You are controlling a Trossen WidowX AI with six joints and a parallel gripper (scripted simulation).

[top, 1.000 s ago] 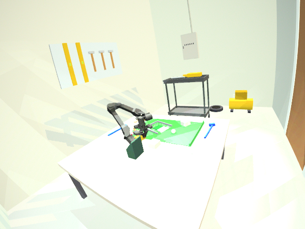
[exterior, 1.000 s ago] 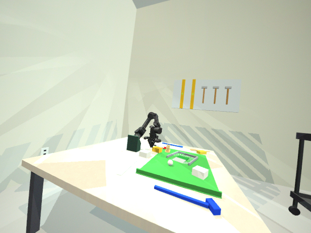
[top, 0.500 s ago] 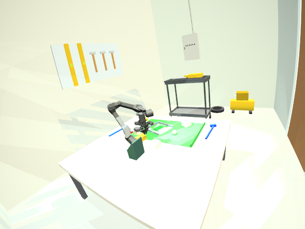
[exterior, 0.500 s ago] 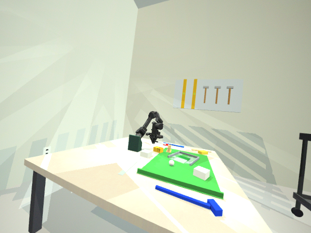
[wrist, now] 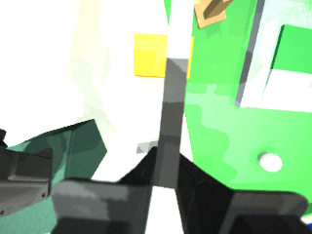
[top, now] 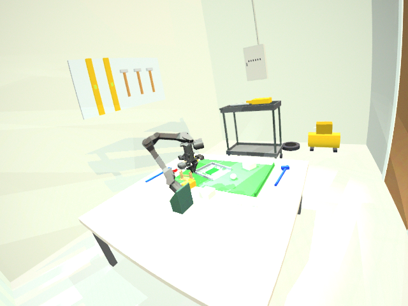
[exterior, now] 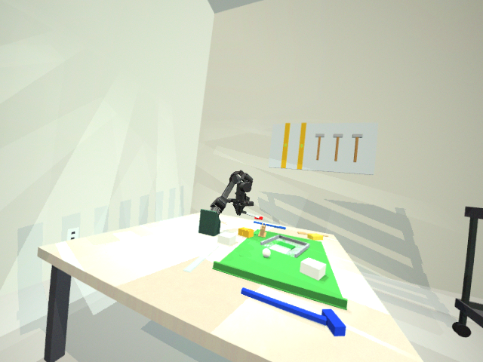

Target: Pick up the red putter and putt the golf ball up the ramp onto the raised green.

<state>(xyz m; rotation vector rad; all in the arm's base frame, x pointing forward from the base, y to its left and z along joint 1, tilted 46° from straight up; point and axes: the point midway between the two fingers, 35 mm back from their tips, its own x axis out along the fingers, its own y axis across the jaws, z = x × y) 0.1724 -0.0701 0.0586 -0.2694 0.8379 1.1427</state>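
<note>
- The putter (wrist: 172, 117) has a white shaft and a red head (the red shows only in the wide views).
- The gripper (wrist: 163, 195) is black and charcoal.
- The golf ball (exterior: 266, 252) is white.
- The mat (exterior: 281, 271) is bright green with a darker green edge.
- The frame (exterior: 302, 248) is grey.
- The base box (top: 181, 199) is dark green.
- The hammer (exterior: 296, 309) is blue.
- The small block (wrist: 151, 55) is yellow.
</note>
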